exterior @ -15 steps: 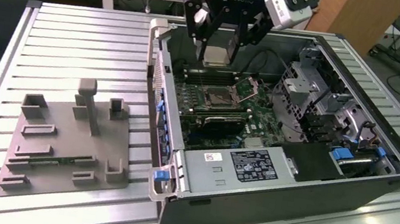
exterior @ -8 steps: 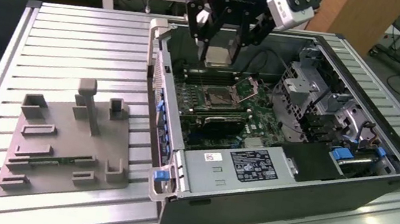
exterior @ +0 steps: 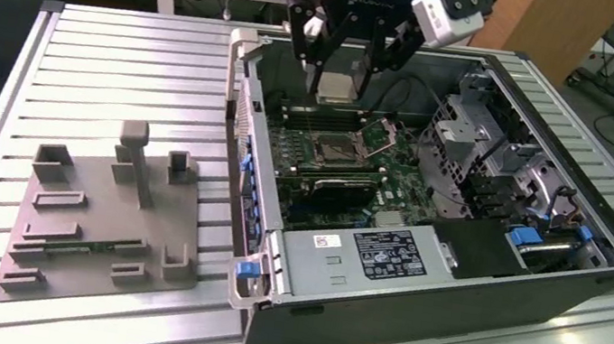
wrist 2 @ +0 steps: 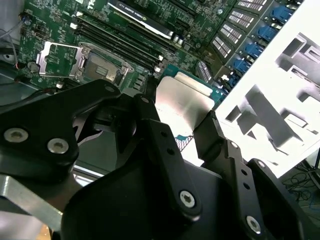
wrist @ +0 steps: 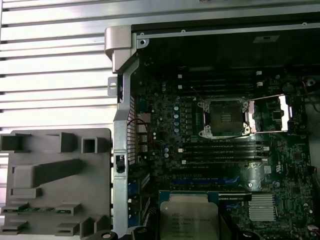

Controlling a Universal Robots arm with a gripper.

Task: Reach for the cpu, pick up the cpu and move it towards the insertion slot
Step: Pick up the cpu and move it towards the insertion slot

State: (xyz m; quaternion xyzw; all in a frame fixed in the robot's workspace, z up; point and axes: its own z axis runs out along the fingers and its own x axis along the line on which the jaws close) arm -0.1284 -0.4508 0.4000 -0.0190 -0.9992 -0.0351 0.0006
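Observation:
My gripper [exterior: 339, 79] hangs over the back part of the open computer case, shut on the cpu [exterior: 336, 88], a silvery square chip held by two opposite edges. In the second wrist view the black fingers [wrist 2: 150, 115] clamp the cpu [wrist 2: 182, 100] from both sides. The first wrist view has the cpu [wrist: 189, 216] face up above the green board. The insertion slot [exterior: 335, 149] lies on the motherboard below and a little nearer, its metal frame swung open. It also appears as the insertion slot [wrist: 223, 117] and the insertion slot [wrist 2: 97, 65], apart from the chip.
A grey plastic fixture [exterior: 93, 213] with upright blocks sits on the slatted metal table [exterior: 118, 52] at the exterior view's left. The case wall [exterior: 245, 117] rises between fixture and board. Drive cages [exterior: 481, 152] and a power supply [exterior: 374, 255] crowd the case's other side.

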